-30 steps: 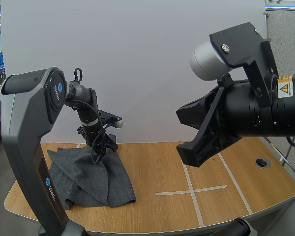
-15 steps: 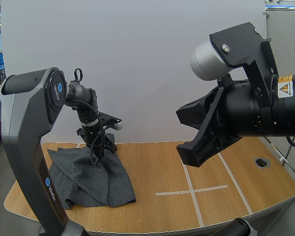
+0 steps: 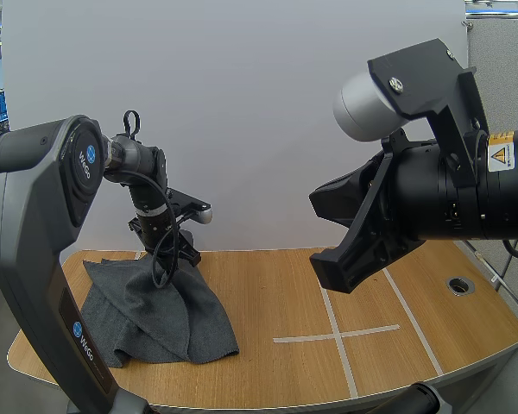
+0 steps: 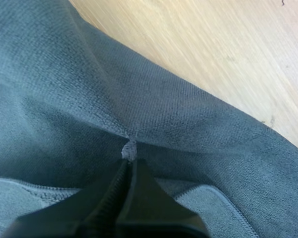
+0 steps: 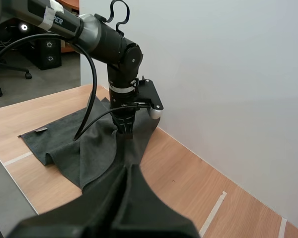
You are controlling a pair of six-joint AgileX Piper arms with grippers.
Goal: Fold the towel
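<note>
Towel (image 3: pixel 155 310): dark grey, lying rumpled at the left end of the surface (image 3: pixel 276 285), partly doubled over itself, with an uneven near edge. Left claw (image 4: pixel 128 161): points down into the cloth at the towel's far right part, tips pinching a small tuft of fabric, and the cloth is drawn up into a ridge around the pinch. The hold looks thin, only a nub between the tips. Judgement: the step in hand is lifting this pinched part to carry it over for a fold. To do it well, raise slowly so the tuft does not slip out. Lift only until the layer clears the cloth beneath, then travel straight toward the opposite edge and lay it down with the edges meeting. The wrinkles underneath may leave the fold crooked unless the cloth is drawn taut on the way. Tape cross (image 3: pixel 337 335): on the surface, well apart to the right of the towel. Right claw (image 5: pixel 125 173): held high and away from the cloth, fingers pressed together as one wedge, gripping nothing. It could pin the far edge if the towel drags.
</note>
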